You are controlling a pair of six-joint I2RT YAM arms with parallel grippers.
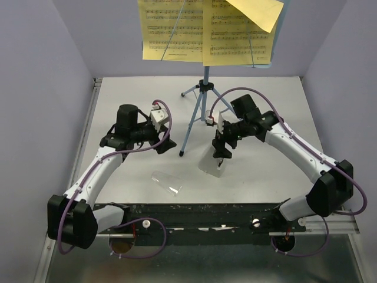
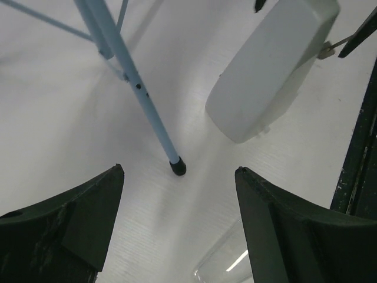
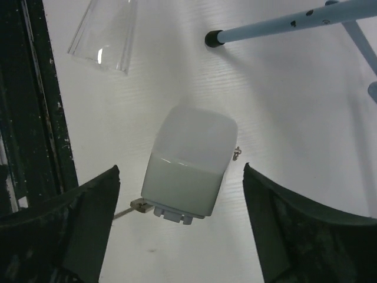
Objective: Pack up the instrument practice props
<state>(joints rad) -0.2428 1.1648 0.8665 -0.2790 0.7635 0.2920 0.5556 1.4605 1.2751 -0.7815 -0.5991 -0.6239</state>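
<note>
The light-blue music stand (image 1: 204, 88) stands upright at the far middle of the table (image 1: 265, 177), its thin tripod legs spread. One long leg slants toward the near side and ends in a black foot (image 2: 177, 167). Yellow sheet-music pages (image 1: 177, 29) cover its desk side by side, with another yellow sheet tilted across the upper right. The whitish plastic piece (image 3: 188, 165), rounded and box-like, lies flat near that foot, not touching it.

Smooth painted-metal music stand (image 1: 193, 118), matt yellow paper pages (image 1: 177, 29), glossy translucent plastic piece (image 3: 188, 159)
</note>
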